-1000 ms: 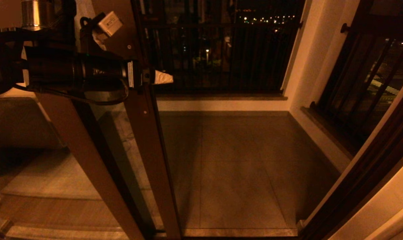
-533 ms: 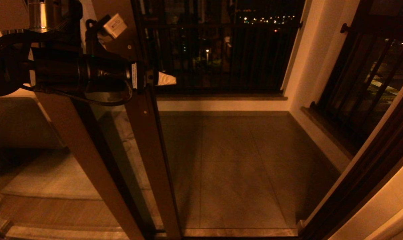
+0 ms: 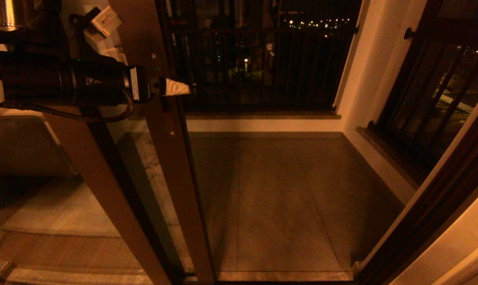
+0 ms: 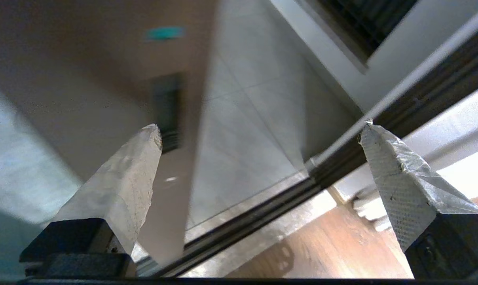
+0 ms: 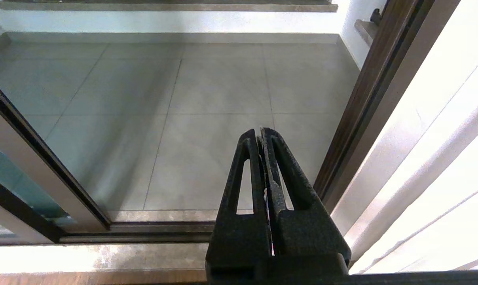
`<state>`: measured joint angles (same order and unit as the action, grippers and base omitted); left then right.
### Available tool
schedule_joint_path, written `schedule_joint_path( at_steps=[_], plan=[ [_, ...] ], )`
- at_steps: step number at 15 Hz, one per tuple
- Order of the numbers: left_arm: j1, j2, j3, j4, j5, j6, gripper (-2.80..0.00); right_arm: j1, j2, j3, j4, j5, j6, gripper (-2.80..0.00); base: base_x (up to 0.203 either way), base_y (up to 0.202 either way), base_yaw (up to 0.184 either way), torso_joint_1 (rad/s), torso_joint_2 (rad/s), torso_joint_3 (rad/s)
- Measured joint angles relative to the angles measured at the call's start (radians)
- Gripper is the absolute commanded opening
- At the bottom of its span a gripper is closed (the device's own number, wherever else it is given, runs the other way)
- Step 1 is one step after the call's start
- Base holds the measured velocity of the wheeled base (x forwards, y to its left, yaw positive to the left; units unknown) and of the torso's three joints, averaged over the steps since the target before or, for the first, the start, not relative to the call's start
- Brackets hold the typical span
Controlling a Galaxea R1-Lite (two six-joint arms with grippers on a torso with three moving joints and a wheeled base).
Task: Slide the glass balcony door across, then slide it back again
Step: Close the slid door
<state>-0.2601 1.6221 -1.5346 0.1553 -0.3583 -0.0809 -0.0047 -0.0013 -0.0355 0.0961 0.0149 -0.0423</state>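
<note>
- The glass balcony door (image 3: 171,166) stands slid to the left, the balcony floor (image 3: 278,198) exposed to its right.
- The left gripper (image 4: 258,130), jaws spread wide and empty, reaches across the door's upright edge.
- The right gripper (image 5: 261,136), clenched, hangs near the threshold.

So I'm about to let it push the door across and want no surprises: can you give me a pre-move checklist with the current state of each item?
1. Left tool open: ok, its taped fingers stand wide apart.
2. Left tool at the glass balcony door, near the handle-side upright: ok.
3. Left tool touching the frame: cannot tell.
4. Doorway to the right of the door free of objects, bare balcony floor: ok.
5. Right tool shut and away from the door: ok.
6. Bottom track free of obstructions: ok in the part visible.
</note>
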Motion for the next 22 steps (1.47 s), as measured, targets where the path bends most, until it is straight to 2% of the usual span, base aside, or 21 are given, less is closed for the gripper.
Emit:
schedule_joint_path(
  at_steps=[6, 22],
  plan=[
    [0.006, 0.027, -0.028, -0.002, -0.005, -0.001, 0.00, 0.000, 0.000, 0.000, 0.000, 0.000, 0.000, -2.80, 0.000, 0.000, 0.000, 0.000, 0.00, 0.000],
    [-0.065, 0.049, -0.066, 0.002, 0.004, -0.003, 0.00, 0.000, 0.000, 0.000, 0.000, 0.000, 0.000, -2.80, 0.000, 0.000, 0.000, 0.000, 0.00, 0.000]
  ],
)
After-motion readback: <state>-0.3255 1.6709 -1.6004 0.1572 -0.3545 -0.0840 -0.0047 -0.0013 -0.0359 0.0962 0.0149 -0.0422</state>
